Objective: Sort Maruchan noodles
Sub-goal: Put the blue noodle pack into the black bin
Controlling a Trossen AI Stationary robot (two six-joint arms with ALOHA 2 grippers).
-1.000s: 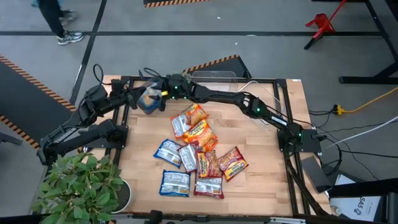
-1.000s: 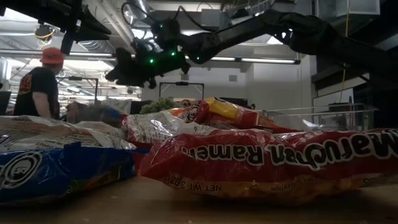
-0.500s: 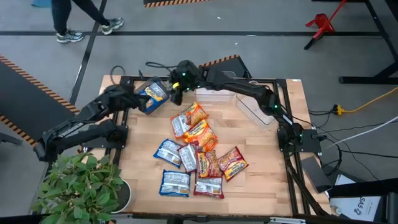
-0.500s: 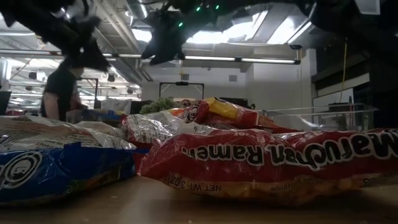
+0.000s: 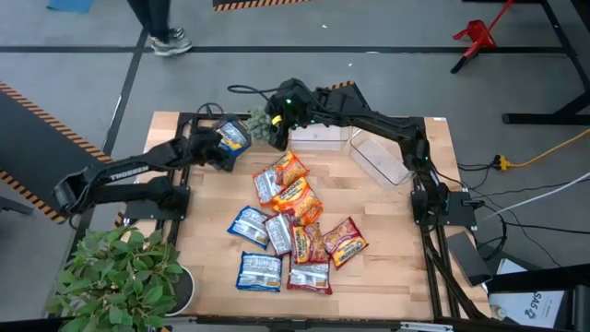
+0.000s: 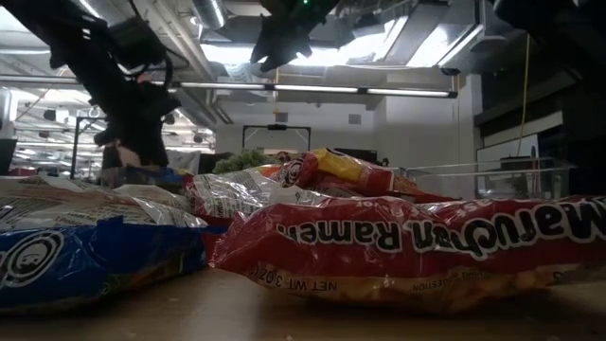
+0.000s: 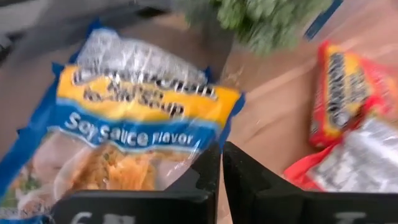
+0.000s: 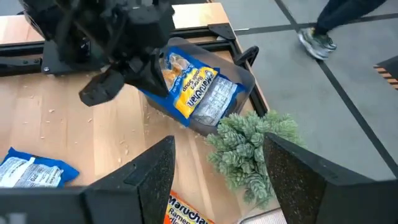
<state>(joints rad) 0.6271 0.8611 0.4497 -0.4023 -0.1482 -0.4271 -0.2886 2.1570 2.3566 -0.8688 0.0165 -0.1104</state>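
Left gripper (image 5: 224,148) clenched on glossy blue noodle packet (image 5: 232,137), above desk's (image 5: 387,258) far-left corner. Right gripper (image 5: 276,124) released, hovering beside. Small green sprig (image 8: 249,146) adjacent. Crinkly packets (image 5: 290,231) heaped mid-desk; clear bins (image 5: 378,157) far edge.

Blue packet (image 7: 130,143) blurred, cut off by left wrist view's edge.

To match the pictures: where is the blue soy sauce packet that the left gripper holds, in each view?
High view: blue packet at the table's far left, in the left gripper.
Low view: cannot tell.
Left wrist view: fills the picture.
Right wrist view: upper middle.
Shared landmark: small green plant beside it.
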